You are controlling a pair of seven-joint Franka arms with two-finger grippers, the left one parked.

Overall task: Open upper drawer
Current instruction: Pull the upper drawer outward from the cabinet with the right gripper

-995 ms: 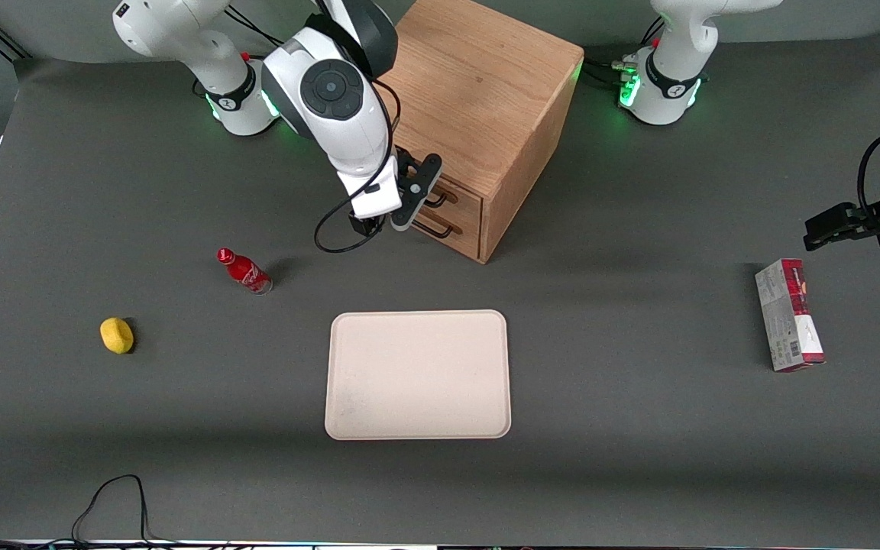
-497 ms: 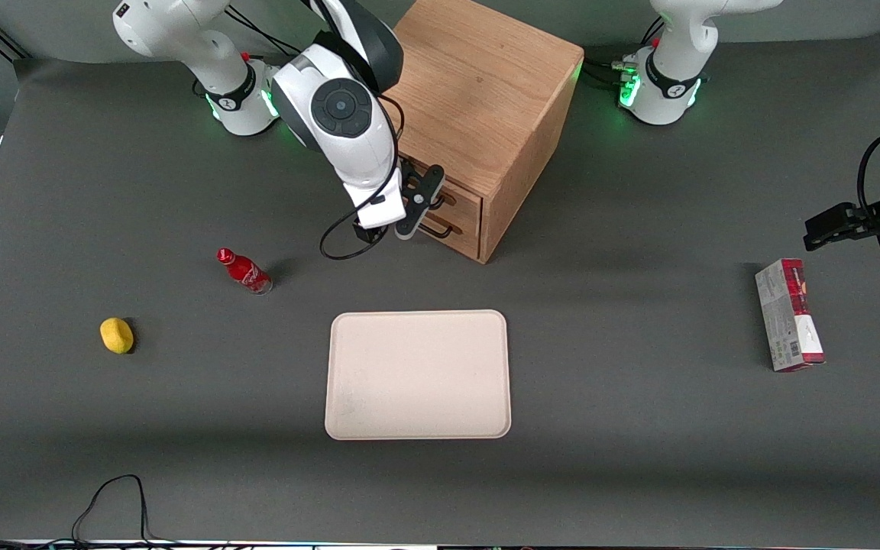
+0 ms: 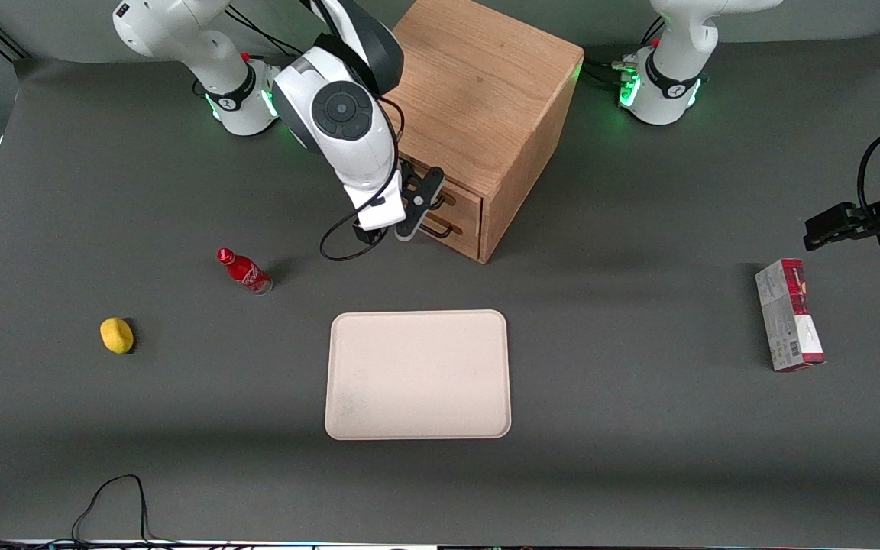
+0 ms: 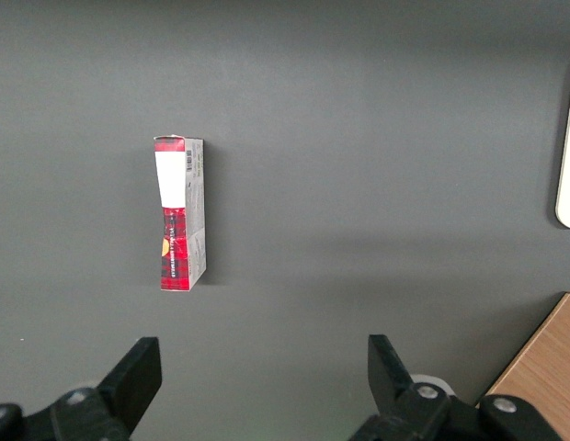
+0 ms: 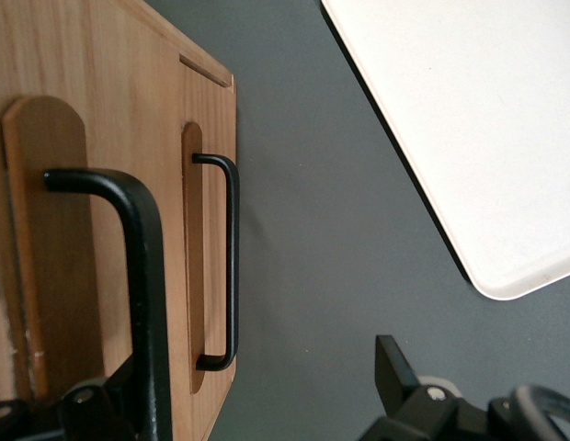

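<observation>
Right now the gripper hangs at the front of the cabinet, its fingers spread apart and holding nothing. One finger lies against the black handle of the upper drawer, and the other stands free over the grey surface, so the handle sits between the fingers, close to one of them. The drawer appears shut, its face flush with the cabinet. The lower drawer, with its own black handle, lies just beside the fingers. Two drawers, one cabinet. On the surface there is one cream tray, nearer the front camera than the fingers; one red bottle, standing upright and nearer the camera than the fingers; one yellow lump, farther out at the working arm's end; and one red-and-white carton, lying flat well apart from the fingers toward the parked arm's end. A black cable loops at the surface's near edge. The surface is a plain dark grey mat.
</observation>
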